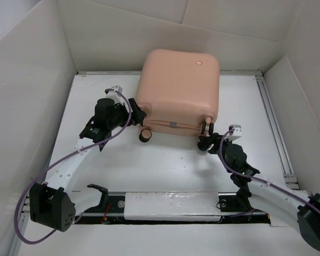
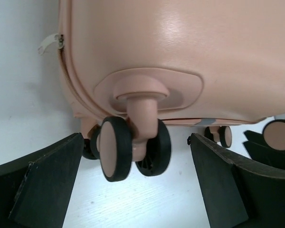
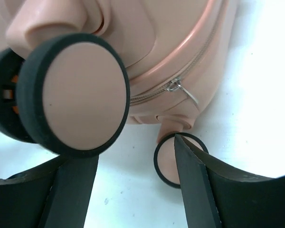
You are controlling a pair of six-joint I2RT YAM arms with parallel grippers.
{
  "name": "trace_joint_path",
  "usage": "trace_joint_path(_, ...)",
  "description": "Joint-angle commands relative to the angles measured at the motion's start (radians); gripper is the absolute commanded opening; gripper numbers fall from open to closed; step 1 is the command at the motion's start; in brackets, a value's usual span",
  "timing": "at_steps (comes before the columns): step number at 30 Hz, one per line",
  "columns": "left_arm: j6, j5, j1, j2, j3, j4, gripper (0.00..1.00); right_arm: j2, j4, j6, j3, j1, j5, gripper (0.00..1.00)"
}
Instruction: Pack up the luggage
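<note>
The luggage [image 1: 178, 90], a peach-pink hard-shell suitcase, lies shut and flat at the back of the white table, with its wheels toward me. My left gripper [image 1: 136, 113] is at its near-left corner. In the left wrist view that gripper [image 2: 135, 156] is open, and a twin caster wheel [image 2: 133, 147] hangs between its fingers without touching either. My right gripper [image 1: 205, 134] is at the near-right corner. It [image 3: 130, 159] is open with a caster wheel showing between its fingers, by the right one; a large wheel [image 3: 80, 95] sits just above the left finger. A zipper pull [image 3: 183, 90] hangs on the seam.
White panel walls [image 1: 26, 96] close in the table on the left, back and right. A metal rail [image 1: 271, 120] runs along the right side, and a slotted bar [image 1: 170, 205] crosses the near edge between the arm bases. Another wheel [image 1: 145, 135] stands under the luggage's near side.
</note>
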Motion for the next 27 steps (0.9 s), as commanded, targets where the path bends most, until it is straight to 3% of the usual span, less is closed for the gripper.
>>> trace_joint_path(1, 0.025, -0.044, 0.002, 0.015, 0.037, -0.003, 0.91, -0.113, -0.143, 0.068, 0.013, 0.008, 0.049, 0.7)
trace_joint_path(4, 0.034, -0.044, -0.027, 0.053, 0.037, -0.003, 0.89, -0.192, -0.206, 0.118, -0.008, 0.008, 0.078, 0.71)
trace_joint_path(7, 0.044, -0.18, -0.104, 0.09, 0.097, -0.029, 0.88, -0.241, -0.26, 0.148, -0.009, 0.008, 0.09, 0.71)
trace_joint_path(11, 0.035, -0.224, -0.133, 0.136, 0.131, -0.041, 0.8, -0.203, -0.26, 0.116, 0.034, -0.013, 0.055, 0.62)
trace_joint_path(16, 0.026, -0.204, -0.133, 0.156, 0.122, -0.041, 0.55, -0.059, -0.138, -0.013, 0.066, -0.038, 0.014, 0.52)
trace_joint_path(17, 0.017, -0.204, -0.133, 0.156, 0.113, -0.032, 0.43, -0.043, -0.137, -0.013, 0.076, -0.056, 0.005, 0.52)
trace_joint_path(20, 0.017, -0.195, -0.133, 0.166, 0.112, -0.032, 0.21, 0.001, -0.117, -0.067, 0.109, -0.121, -0.038, 0.56)
trace_joint_path(21, 0.017, -0.195, -0.133, 0.166, 0.112, -0.043, 0.04, 0.013, -0.117, -0.079, 0.123, -0.14, -0.079, 0.59)
trace_joint_path(23, 0.006, -0.195, -0.133, 0.156, 0.112, -0.043, 0.0, 0.035, -0.079, -0.116, 0.123, -0.182, -0.142, 0.65)
trace_joint_path(27, -0.026, -0.159, -0.133, 0.08, 0.112, -0.021, 0.0, 0.035, 0.023, -0.129, 0.093, -0.309, -0.28, 0.61)
